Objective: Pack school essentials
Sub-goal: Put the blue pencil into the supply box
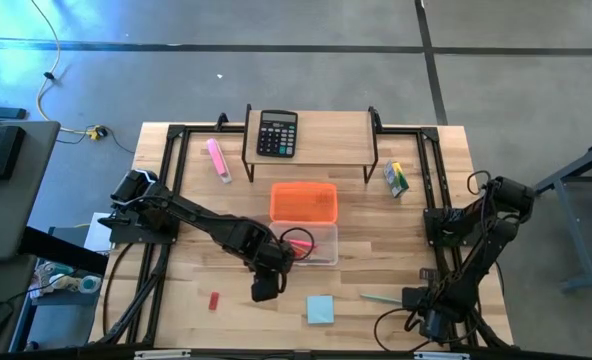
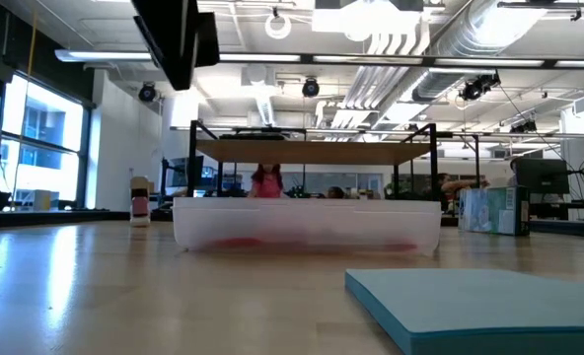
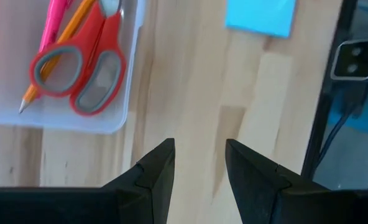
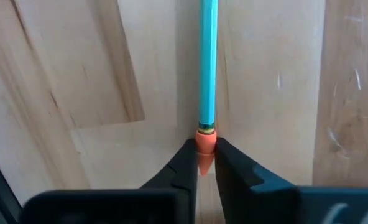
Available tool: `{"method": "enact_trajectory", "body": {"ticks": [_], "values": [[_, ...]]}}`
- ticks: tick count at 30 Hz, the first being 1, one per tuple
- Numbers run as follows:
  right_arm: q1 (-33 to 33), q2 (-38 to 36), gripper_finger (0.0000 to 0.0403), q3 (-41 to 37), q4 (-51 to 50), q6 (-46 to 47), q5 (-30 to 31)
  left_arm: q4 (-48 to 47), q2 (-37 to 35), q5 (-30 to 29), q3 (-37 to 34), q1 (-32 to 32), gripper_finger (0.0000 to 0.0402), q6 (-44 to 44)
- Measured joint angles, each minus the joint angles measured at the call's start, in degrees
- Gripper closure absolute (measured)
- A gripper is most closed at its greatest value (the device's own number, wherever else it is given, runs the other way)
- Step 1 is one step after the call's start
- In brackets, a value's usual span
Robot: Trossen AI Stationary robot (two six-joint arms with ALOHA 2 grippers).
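You are partway through packing: the scissors (image 3: 78, 71) and pencils are lying in the clear tray (image 1: 321, 243), your right gripper (image 4: 205, 163) is pinching the teal pencil (image 4: 208, 62) by its eraser end, your left gripper (image 3: 199, 163) is hovering spread and empty, and the sticky-note pad (image 1: 320, 309), red eraser (image 1: 214, 300) and yellow pack (image 1: 395, 178) are waiting on the table (image 1: 396, 250).
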Motion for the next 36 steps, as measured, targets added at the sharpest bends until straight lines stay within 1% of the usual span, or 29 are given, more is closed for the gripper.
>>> {"method": "enact_trajectory", "body": {"ticks": [4, 7, 11, 13, 18, 21, 23, 26, 31, 36], "values": [[0.02, 0.02, 0.0394, 0.0, 0.21, 0.07, 0.1, -3.7, 0.0, 0.01, 0.0, -0.01, 0.0271, 0.02], [0.02, 0.04, 0.0397, 0.0, 0.45, 0.09, 0.1, -5.92, 0.0, 1.41, 0.0, -0.09, 0.0271, 0.0], [0.02, -0.6, 0.0396, -0.02, 1.01, 1.26, 0.15, -6.48, -1.42, 3.92, 0.0, -0.62, 0.0271, 0.41], [0.04, -1.35, 0.0396, -0.19, 1.73, 1.96, 0.6, -8.09, -2.78, 3.64, -0.12, -1.25, 0.0271, 0.43], [0.01, -3.64, 0.0396, -0.15, 4.46, 3.53, 3.22, -7.98, -7.11, 2.69, -0.07, -2.7, 0.0271, 0.0], [-0.49, -4.26, 0.0396, -0.15, 7.04, 4.01, 4.1, -7.47, -9.68, 0.03, -0.45, -3.33, 0.0271, -0.13], [-1.13, -4.28, 0.0396, -0.11, 9.15, 4.13, 4.31, -6.7, -11.58, -1.56, -2.2, -3.67, 0.0271, -1.05], [-2.71, -4.31, 0.0396, -0.11, 11.91, 3.79, 4.61, -4.4, -14.62, -3.36, -6.68, -3.67, 0.0271, -3.04], [-6.69, -4.34, 0.0396, -0.11, 14.7, 1.26, 6.17, 1.66, -20.07, -3.67, -16.67, -3.78, 0.0271, -7.8], [-13.04, -4.39, 0.0396, -0.1, 16.09, -3.33, 6.5, 10.31, -25.27, -3.46, -26.62, -3.78, 0.0271, -11.39]]}}
